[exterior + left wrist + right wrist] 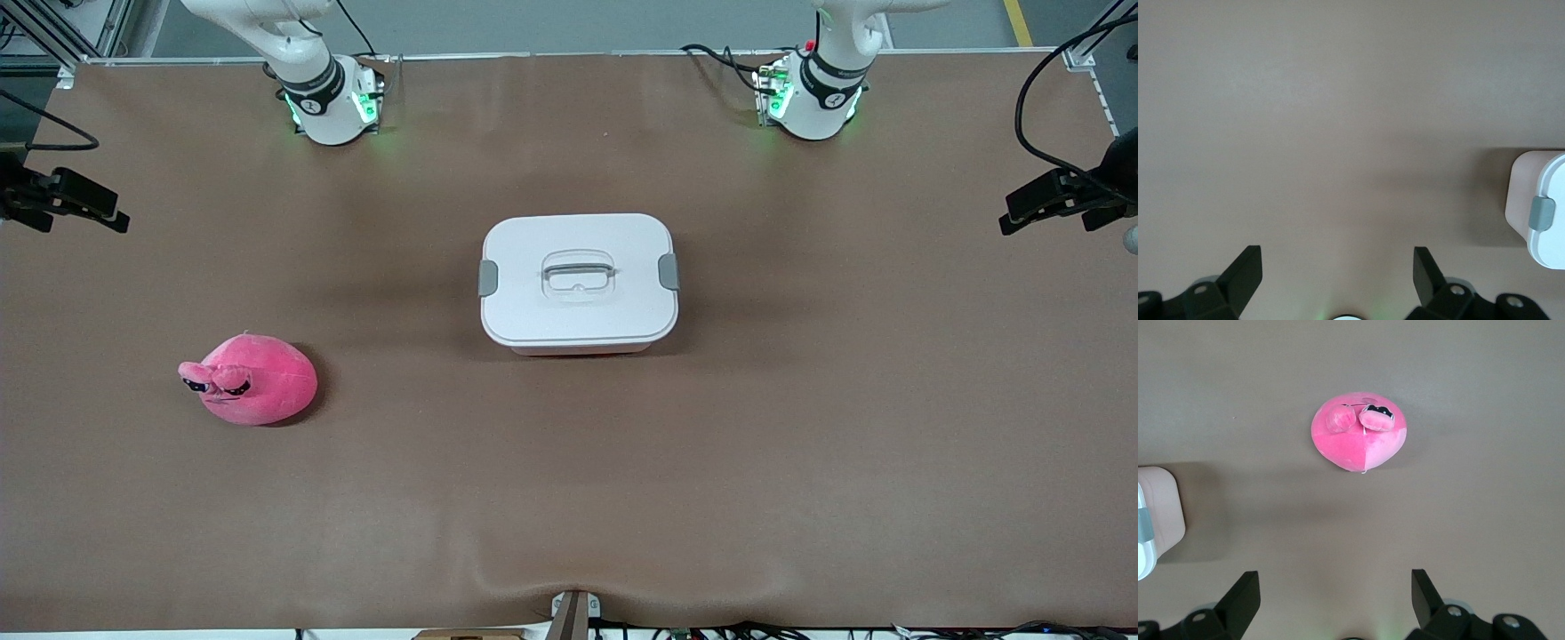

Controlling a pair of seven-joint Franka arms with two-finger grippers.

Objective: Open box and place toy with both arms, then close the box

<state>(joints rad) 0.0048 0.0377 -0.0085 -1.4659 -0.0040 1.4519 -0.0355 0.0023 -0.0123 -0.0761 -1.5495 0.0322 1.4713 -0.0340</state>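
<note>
box (1541, 207) cut off in both wrist views, arms' upper parts cropped

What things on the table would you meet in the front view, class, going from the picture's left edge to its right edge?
The toy → the box's grey clip → the box's handle in its white lid → the second grey clip.

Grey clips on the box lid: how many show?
2. One clip sits on the lid end toward the right arm's side, the other clip on the end toward the left arm's side. Both look latched.
</note>
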